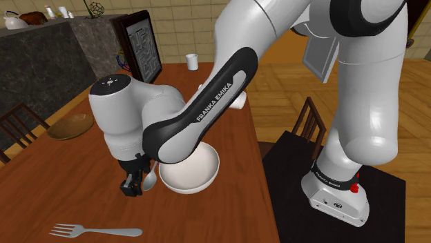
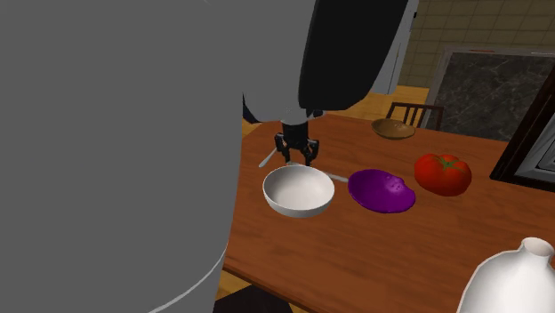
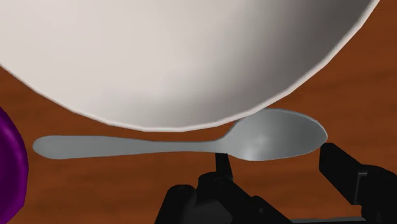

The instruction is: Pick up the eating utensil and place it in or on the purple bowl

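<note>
The gripper (image 3: 277,159) hung with its 2 fingers apart, astride the spoon's (image 3: 191,145) rounded end. The spoon lay flat on the table (image 3: 369,76), tucked under the white bowl's (image 3: 178,57) rim. Squeezing that curved end could squirt it loose, and lifting could jar the bowl.

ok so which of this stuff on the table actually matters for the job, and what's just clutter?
In the job: spoon, its scoop end sitting inside the open gripper; purple bowl.

Lying about: white bowl, fork (also a utensil, but away from the gripper), tomato, brown bowl, white cup, white jug.
</note>
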